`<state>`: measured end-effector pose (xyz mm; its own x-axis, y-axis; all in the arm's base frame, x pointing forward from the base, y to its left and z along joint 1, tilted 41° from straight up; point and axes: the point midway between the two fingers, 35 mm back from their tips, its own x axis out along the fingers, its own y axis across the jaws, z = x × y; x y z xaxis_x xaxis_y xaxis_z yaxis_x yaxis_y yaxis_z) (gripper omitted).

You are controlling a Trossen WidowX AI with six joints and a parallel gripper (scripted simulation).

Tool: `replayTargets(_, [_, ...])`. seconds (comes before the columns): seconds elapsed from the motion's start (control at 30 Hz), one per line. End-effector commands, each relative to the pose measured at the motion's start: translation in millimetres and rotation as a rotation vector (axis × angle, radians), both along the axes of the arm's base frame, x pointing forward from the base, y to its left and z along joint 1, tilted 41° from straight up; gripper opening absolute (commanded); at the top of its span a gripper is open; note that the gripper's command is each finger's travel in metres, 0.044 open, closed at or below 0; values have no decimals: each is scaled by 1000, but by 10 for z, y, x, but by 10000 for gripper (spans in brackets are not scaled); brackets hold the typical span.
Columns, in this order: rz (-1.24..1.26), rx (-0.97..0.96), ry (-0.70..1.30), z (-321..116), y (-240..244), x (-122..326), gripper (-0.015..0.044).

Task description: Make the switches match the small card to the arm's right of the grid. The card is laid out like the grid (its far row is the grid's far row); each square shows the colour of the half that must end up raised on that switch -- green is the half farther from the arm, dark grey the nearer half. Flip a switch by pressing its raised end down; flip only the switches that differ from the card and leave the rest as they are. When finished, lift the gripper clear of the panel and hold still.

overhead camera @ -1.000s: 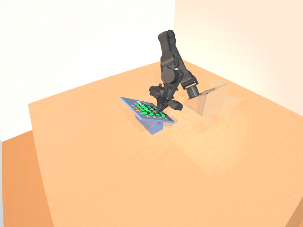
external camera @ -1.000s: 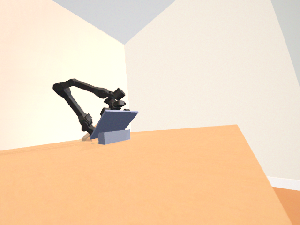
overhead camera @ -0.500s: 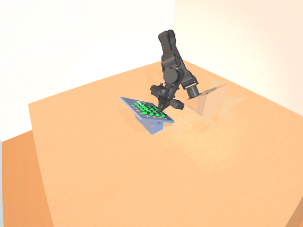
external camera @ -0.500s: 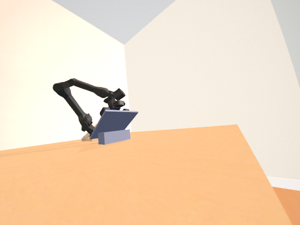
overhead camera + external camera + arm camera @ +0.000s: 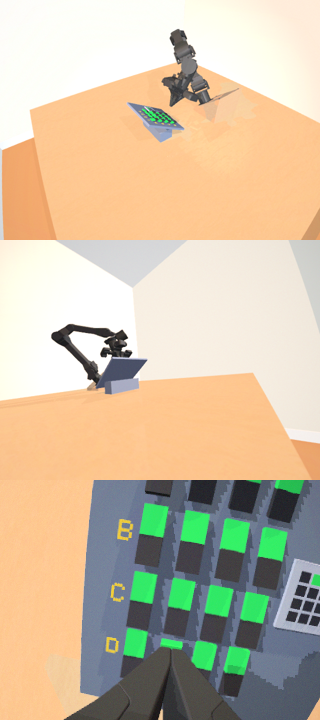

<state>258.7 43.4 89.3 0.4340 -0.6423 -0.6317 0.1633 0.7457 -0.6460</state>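
Switches [image 5: 200, 567] sit in a lettered grid on the tilted panel [image 5: 155, 116] on the table [image 5: 180, 180], the card [image 5: 304, 596] at the grid's right edge. The gripper [image 5: 168, 655], pinched together on nothing, hangs over row D's second switch. The rows are tight, so a slightly off descent could clip a neighbour and flip a switch that already matches.

tilted blue-grey panel [image 5: 100, 540]: smooth, matt
green-and-dark-grey rocker switches [image 5: 234, 547]: flat, plastic-looking
dark grey arm [image 5: 184, 64]: dull plastic or metal
orange table top [image 5: 160, 180]: faint wood-like grain
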Motion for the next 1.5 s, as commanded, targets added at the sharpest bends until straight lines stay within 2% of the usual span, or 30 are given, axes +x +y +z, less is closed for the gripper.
replayTargets(0.0, [-3,-1,-11,211,-278,-148,0])
replayTargets(0.27, [-2,-3,-12,262,-399,-213,0])
replayTargets(0.43, [13,-7,-32,62,-610,-78,0])
replayTargets(1.47, [14,-9,-34,-93,-778,33,0])
